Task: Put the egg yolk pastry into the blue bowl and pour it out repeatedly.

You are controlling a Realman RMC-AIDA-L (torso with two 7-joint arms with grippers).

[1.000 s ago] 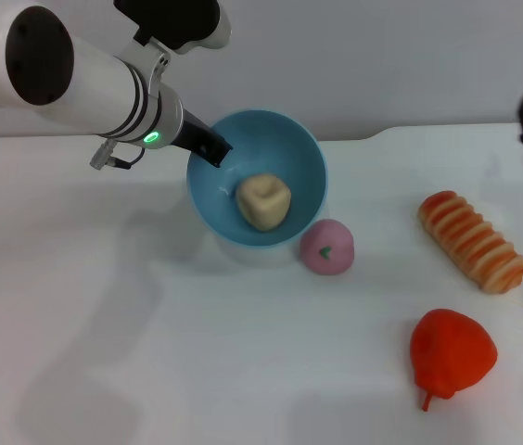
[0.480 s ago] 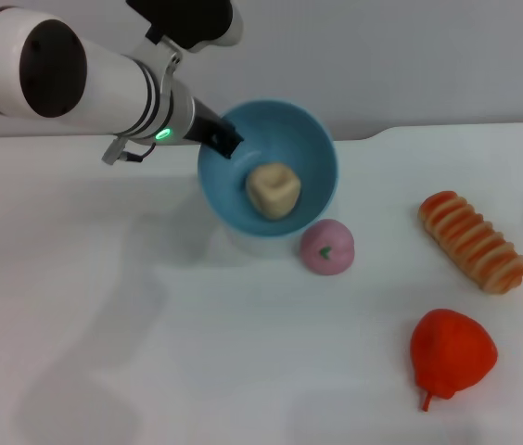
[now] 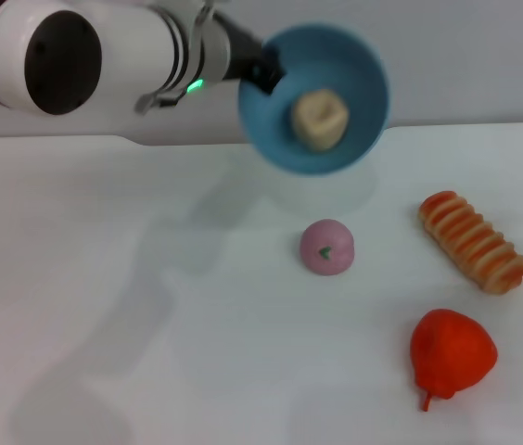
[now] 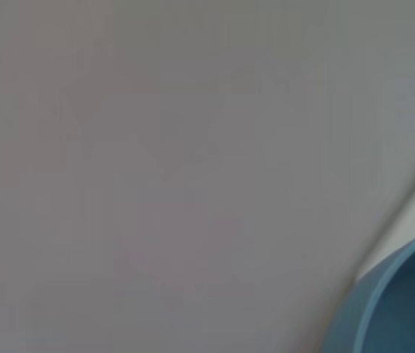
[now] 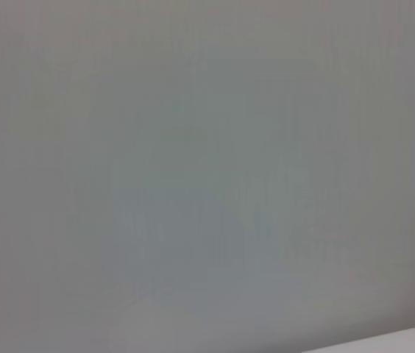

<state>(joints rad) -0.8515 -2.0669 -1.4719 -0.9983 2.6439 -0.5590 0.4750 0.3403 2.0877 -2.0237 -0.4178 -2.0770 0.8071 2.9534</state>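
gripping the blue bowl (image 3: 336, 148) by its left rim, the left gripper (image 3: 263, 72) holds it up off the table (image 3: 150, 324), at the far edge near the wall. fingers clamped on the rim, one dark finger (image 3: 266, 74) showing inside the bowl. bowl is roughly upright, mouth facing up toward the head cam, so its axis is nearer vertical. egg yolk pastry (image 3: 319, 119) sits inside against the bowl's inner wall, right of center, not spilled. in left wrist view only a slice of bowl rim (image 4: 395, 309) shows at one corner. on the table below: pink bun (image 3: 326, 247) w/ green mark, striped bread (image 3: 472, 241) lying diagonal to its right, red fruit-shaped item (image 3: 452, 353) nearer the cam. right gripper not seen anywhere; right wrist view shows blank wall.
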